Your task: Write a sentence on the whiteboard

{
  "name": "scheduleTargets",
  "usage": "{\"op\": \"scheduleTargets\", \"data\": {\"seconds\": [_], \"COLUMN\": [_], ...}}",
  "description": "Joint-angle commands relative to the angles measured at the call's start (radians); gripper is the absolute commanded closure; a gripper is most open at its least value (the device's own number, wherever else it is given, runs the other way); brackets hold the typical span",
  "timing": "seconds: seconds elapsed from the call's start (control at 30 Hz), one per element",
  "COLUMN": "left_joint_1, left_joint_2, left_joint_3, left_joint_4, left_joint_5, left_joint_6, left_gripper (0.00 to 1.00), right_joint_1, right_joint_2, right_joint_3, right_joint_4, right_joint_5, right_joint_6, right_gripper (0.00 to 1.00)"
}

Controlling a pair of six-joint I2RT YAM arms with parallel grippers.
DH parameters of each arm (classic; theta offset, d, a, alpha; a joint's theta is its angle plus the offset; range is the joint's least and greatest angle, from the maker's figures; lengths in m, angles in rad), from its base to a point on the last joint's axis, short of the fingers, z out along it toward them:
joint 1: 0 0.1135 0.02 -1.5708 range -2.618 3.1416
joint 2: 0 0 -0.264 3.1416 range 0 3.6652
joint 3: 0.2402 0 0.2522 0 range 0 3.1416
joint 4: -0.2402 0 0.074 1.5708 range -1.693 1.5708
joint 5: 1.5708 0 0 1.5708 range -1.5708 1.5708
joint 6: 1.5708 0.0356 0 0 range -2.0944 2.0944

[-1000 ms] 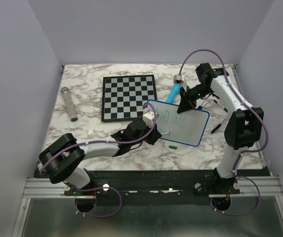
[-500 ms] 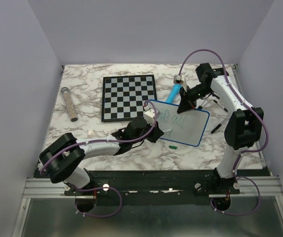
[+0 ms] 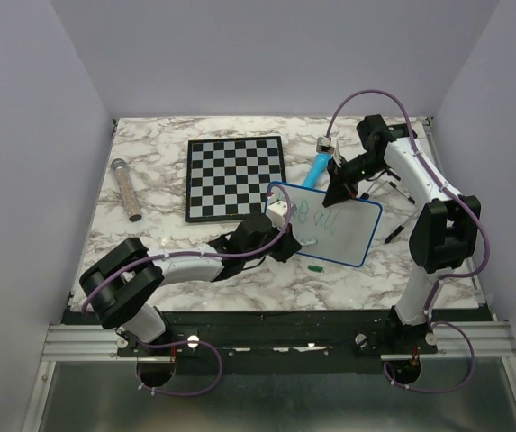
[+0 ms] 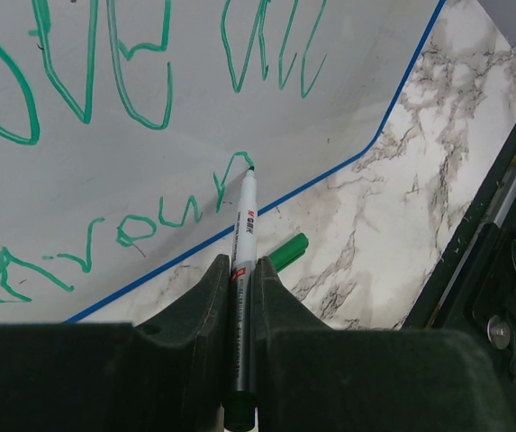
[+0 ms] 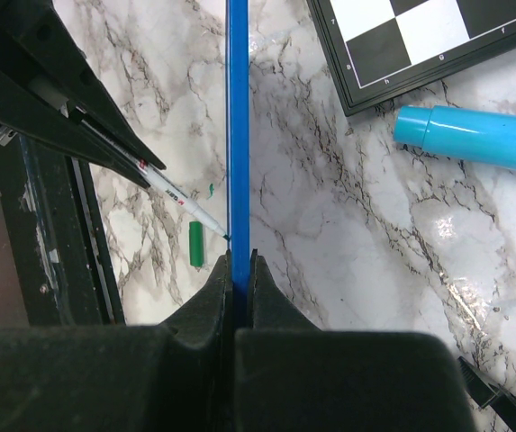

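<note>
Shifted slightly rightward, the left hand (image 4: pixel 239 270), clenched on a thin white marker (image 4: pixel 244 220), is held to the blue-rimmed white whiteboard (image 3: pixel 352 236) just right of the black-and-white checkered board (image 3: pixel 235 177), its edge pinched by the right hand (image 5: pixel 238 263); the green handwritten sentence (image 4: pixel 113 81) seems mid-second-row, unfinished.

From above, you cannot read the sentence (image 3: pixel 328 219) — letters too small. The left wrist view crops the whiteboard (image 4: pixel 357 81) — top row incomplete.

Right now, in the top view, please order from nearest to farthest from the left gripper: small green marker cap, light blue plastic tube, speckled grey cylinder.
1. Small green marker cap, just right of the left gripper.
2. Light blue plastic tube, farther back.
3. Speckled grey cylinder, far left.
</note>
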Motion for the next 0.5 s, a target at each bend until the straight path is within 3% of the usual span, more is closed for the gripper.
{"op": "scheduleTargets", "data": {"seconds": [0.0,0.23,0.47], "left_joint_1": [0.011,0.011,0.010], "left_joint_2": [0.025,0.036,-0.010], "left_joint_3": [0.013,0.003,-0.007], "left_joint_4": [-0.041,-0.068,0.022], "left_joint_5": [-0.020,-0.017,0.029], "left_joint_6": [-0.001,-0.010,-0.009], "left_gripper": [1.00,1.00,1.00], "right_joint_1": [0.002,0.003,0.002], "right_joint_2": [0.006,0.005,0.006], "right_joint_3": [0.000,0.000,-0.002], "right_joint_4": [-0.017,-0.017,-0.017], "right_joint_5": [-0.016,-0.018,-0.016], "right_joint_6": [-0.017,-0.017,-0.016], "right_gripper": [0.99,1.00,1.00]}}
